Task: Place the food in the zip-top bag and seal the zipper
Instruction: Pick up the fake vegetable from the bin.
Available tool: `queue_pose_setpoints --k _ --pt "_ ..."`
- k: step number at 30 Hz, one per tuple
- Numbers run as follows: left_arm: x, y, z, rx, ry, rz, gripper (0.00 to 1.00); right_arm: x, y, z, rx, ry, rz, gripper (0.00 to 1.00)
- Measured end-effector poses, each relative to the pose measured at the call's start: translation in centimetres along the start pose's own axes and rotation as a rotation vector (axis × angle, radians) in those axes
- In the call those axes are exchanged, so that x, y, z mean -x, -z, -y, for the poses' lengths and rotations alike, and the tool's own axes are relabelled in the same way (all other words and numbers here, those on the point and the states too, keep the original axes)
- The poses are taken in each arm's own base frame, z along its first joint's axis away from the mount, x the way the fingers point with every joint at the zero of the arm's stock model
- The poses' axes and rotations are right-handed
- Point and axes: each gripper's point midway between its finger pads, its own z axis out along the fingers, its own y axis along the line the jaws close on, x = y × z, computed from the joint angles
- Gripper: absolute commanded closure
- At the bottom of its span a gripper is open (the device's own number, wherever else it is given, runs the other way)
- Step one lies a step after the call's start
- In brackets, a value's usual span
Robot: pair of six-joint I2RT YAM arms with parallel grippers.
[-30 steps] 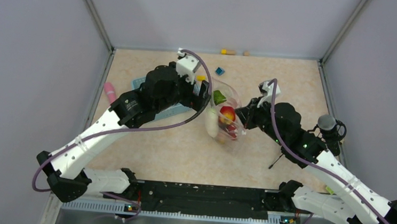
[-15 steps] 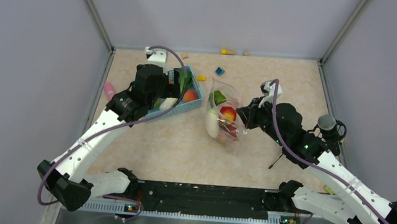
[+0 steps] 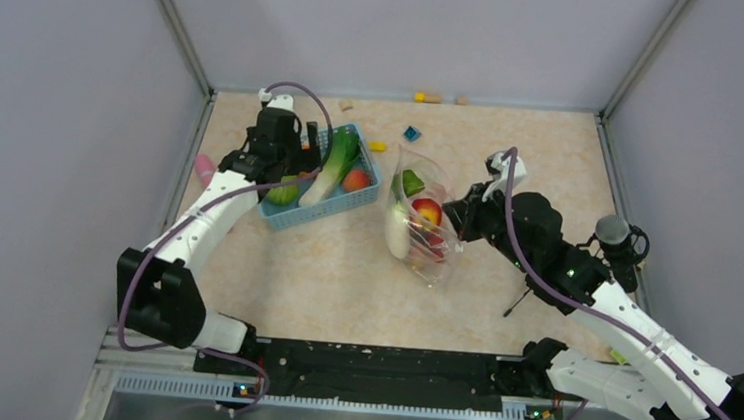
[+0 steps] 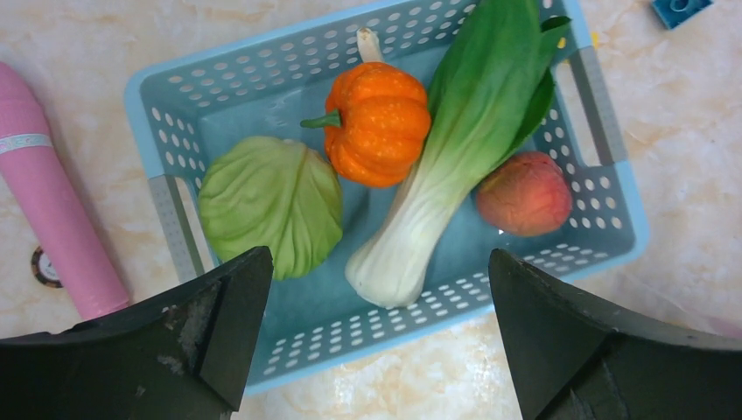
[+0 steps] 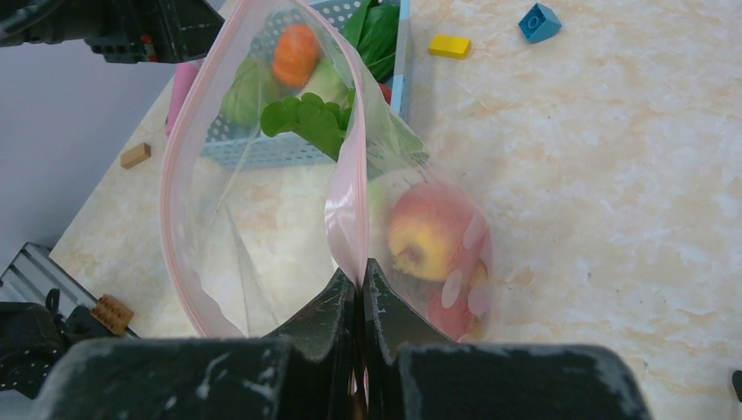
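1. Right gripper (image 5: 359,289) – clenched on the zipper (image 5: 346,206) of the zip-top bag (image 5: 254,219); the bag's mouth gapes in a loop; the bag sits mid-table, just beside the basket; the pinch is best kept steady so the opening does not sag.
2. Bag contents – red-yellow apple (image 5: 429,232); leafy green (image 5: 306,122); white radish (image 3: 396,230).
3. Light blue basket (image 4: 604,131) – holds orange pumpkin (image 4: 378,122), cabbage (image 4: 269,206), bok choy (image 4: 455,149) and peach (image 4: 523,192); these four are not yet bagged.
4. Left gripper (image 4: 376,262) – released, jaws wide, grasping nothing; it hovers over the basket's far-left part. Likely step: picking the next piece. The pumpkin touches the bok choy and the cabbage lies close, so a straight descent with the fingers straddling one piece alone seems wise; the peach looks the freest target.
5. Pink stick toy (image 4: 52,210) – on the table outside the basket; not food, to be left alone.
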Motion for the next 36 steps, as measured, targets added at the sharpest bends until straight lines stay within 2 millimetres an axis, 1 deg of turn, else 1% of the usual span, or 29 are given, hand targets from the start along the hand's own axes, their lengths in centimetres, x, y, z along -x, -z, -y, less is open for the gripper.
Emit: queue_pose_setpoints --k 6,9,10,14,21,23,25,30,36 --pt "-1.3 -5.0 -1.1 -0.001 0.027 -0.084 0.02 -0.2 0.0 0.4 -0.02 0.01 -0.005 1.0" --pt "-1.3 -7.2 -1.1 -0.013 0.039 -0.115 0.05 -0.1 0.0 0.6 -0.03 0.011 -0.002 1.0" --pt "-1.1 -8.2 -1.1 -0.015 0.045 -0.122 0.05 -0.1 0.0 0.7 -0.033 0.011 -0.001 1.0" --pt "-0.9 -10.8 -1.3 -0.013 0.037 -0.146 0.06 -0.1 0.0 0.9 -0.043 0.019 0.0 1.0" --pt "-1.0 -13.3 -1.2 -0.019 -0.024 -0.17 0.09 -0.1 0.0 1.1 -0.055 0.028 0.002 1.0" --pt "-1.4 -13.8 -1.2 -0.02 -0.036 -0.187 0.11 -0.1 0.0 1.2 -0.058 0.029 0.003 1.0" --pt "-2.0 -14.2 -1.2 -0.02 -0.043 -0.211 0.15 0.0 0.0 1.2 -0.06 0.029 0.004 1.0" --pt "-2.9 -14.7 -1.2 -0.018 -0.05 -0.247 0.21 0.0 0.0 1.2 -0.061 0.029 0.003 1.0" --pt "-2.7 -14.6 -1.0 -0.023 -0.052 -0.249 0.32 0.0 0.0 1.2 -0.061 0.029 0.003 1.0"
